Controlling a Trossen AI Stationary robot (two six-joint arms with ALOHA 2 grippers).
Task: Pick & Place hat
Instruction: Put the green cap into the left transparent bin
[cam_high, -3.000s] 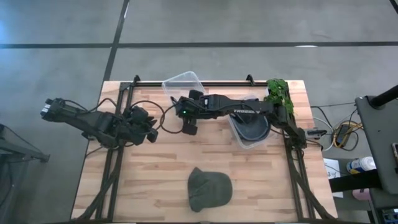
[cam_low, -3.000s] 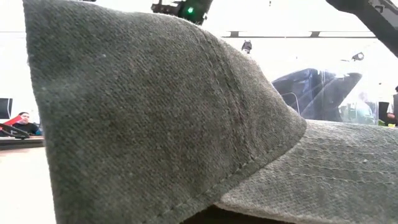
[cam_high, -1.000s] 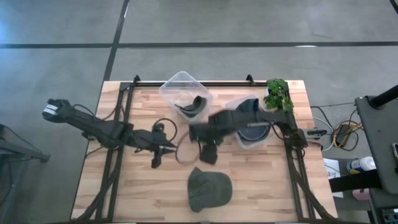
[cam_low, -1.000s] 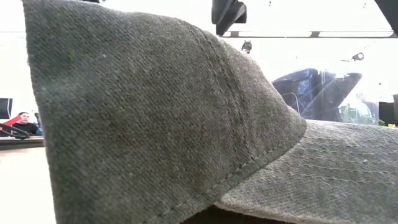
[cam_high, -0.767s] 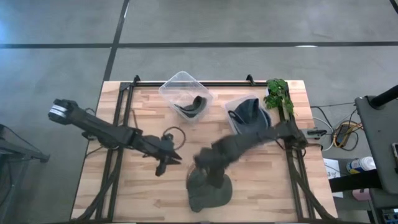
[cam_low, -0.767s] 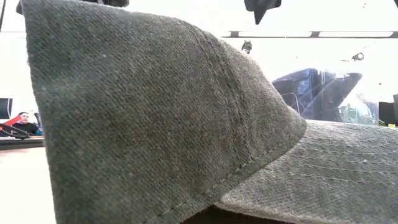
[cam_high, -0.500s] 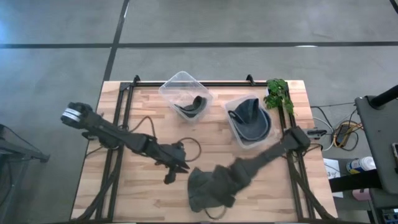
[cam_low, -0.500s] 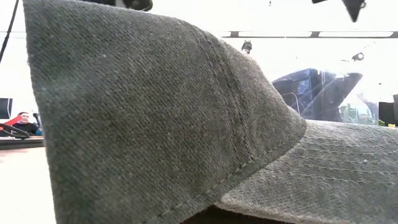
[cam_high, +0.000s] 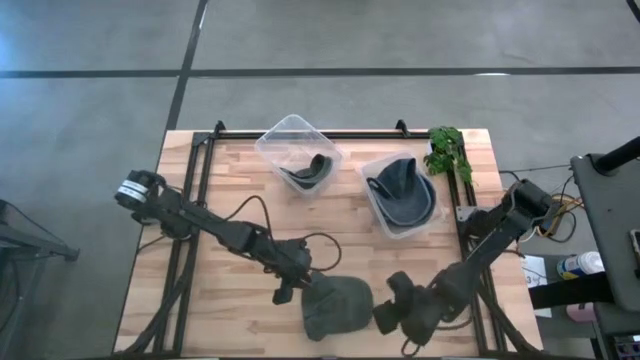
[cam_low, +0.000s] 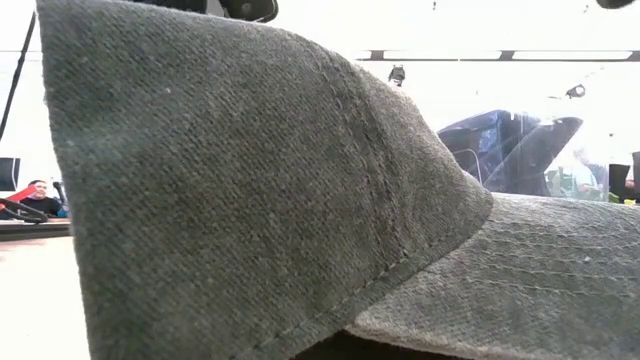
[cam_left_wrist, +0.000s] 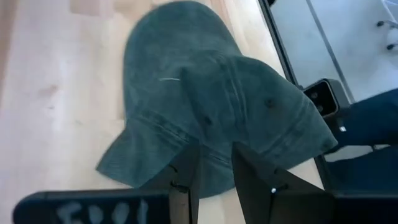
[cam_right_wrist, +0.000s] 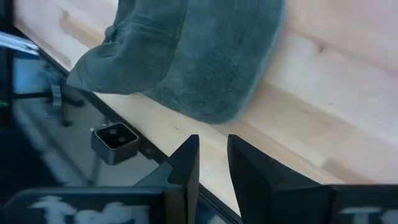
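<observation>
High view: wooden table (cam_high: 240, 180) framed by a dark rail. Left arm (cam_high: 200, 225) reaches in from the left edge toward the near middle; right arm (cam_high: 480, 250) folds down along the right edge to the near side. Grey-green hat (cam_high: 336, 306) lies flat on the near middle of the table, close to the near edge, and fills the low view.

Two clear tubs at the far side: the left tub (cam_high: 296, 152) holds a dark item, the right tub (cam_high: 400, 195) holds dark hats. Green plant (cam_high: 446, 150) at the far right corner.

Left gripper (cam_high: 298, 281) sits at the hat's left edge, fingers (cam_left_wrist: 186, 168) narrowly parted with nothing between them, tips over the hat's rim. Right gripper (cam_high: 388, 317) is just right of the hat, near the table's near edge, fingers (cam_right_wrist: 184, 163) likewise slightly apart and empty.
</observation>
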